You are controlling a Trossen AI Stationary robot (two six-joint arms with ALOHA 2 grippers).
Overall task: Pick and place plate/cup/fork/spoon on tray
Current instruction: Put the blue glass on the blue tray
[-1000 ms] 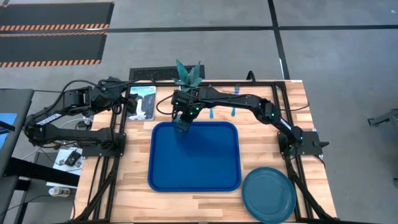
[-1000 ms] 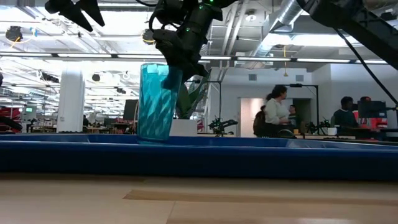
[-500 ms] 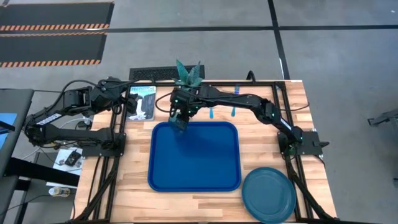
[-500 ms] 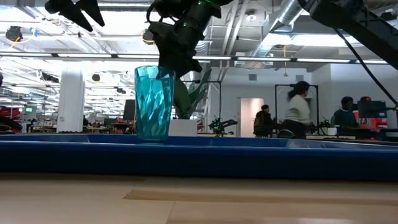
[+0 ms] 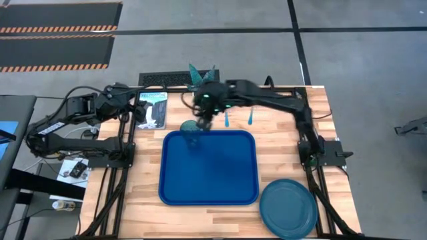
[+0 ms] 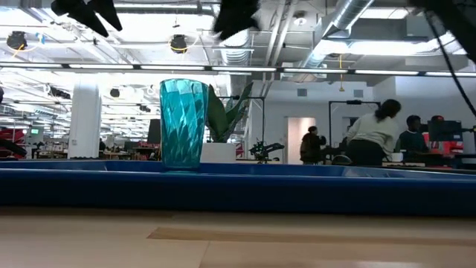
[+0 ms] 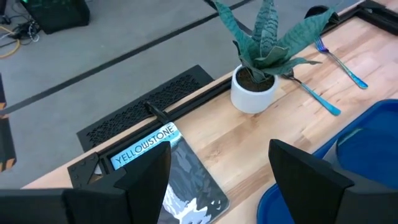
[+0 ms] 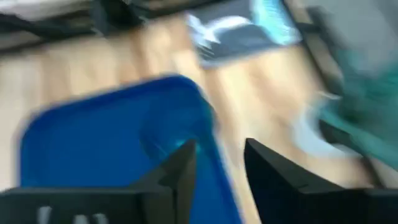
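Observation:
The teal cup [image 5: 190,127] stands upright on its base in the far left corner of the blue tray [image 5: 209,170]; the low view shows it upright too [image 6: 182,123]. My right gripper [image 5: 205,110] hangs open and empty above and just beyond the cup, at the top of the low view [image 6: 234,13]. My left gripper [image 7: 217,180] is open and empty at the table's far left. The teal plate [image 5: 288,208] lies on the table by the tray's near right corner. The spoon [image 5: 227,120] and fork [image 5: 251,118] lie on the table beyond the tray.
A white pot with a green plant [image 5: 202,79] stands at the far edge, close behind my right gripper. A dark book [image 5: 152,110] lies at the far left. A black frame [image 5: 127,143] runs along the table's sides. People move in the room behind [image 6: 368,138].
My right gripper has let go of the cup, risen clear of it and drawn back toward the far edge and a little to the right. The cup stays standing upright in the tray's far left corner.

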